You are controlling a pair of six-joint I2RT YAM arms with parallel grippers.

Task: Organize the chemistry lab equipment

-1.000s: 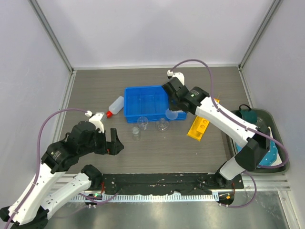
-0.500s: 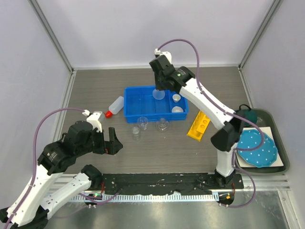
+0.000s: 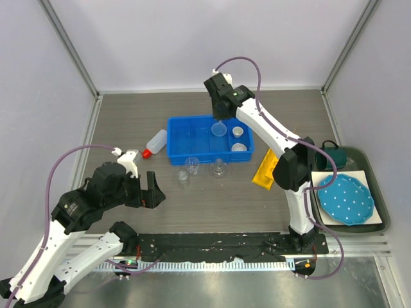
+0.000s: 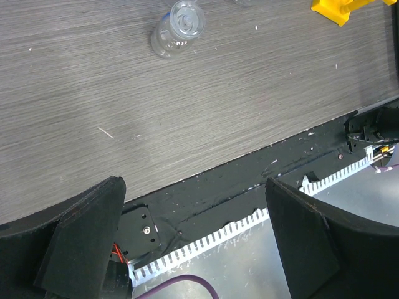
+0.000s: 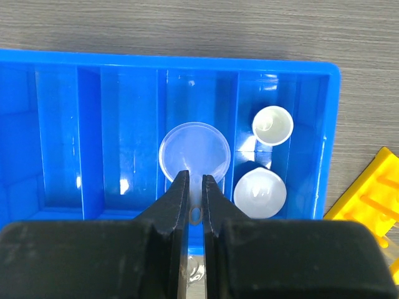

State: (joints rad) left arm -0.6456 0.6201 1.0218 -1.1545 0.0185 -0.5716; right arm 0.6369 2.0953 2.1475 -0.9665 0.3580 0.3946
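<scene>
My right gripper (image 5: 195,187) pinches the clear funnel (image 5: 194,151) by its little tab, over the blue tray (image 5: 59,137). Two white dishes (image 5: 272,124) sit in the next slot. My right wrist view shows that pinch. My left gripper (image 4: 193,193) is spread wide above the table, near a small beaker (image 4: 177,28).

A dark tray (image 3: 384,204) is set on the grey wood-grain table (image 3: 128,115). Within the tray, a blue dotted plate (image 3: 347,199) is laid on a white square board (image 3: 367,175), and a teal mug (image 3: 336,157) is seen at the tray's far end, just beyond the plate
</scene>
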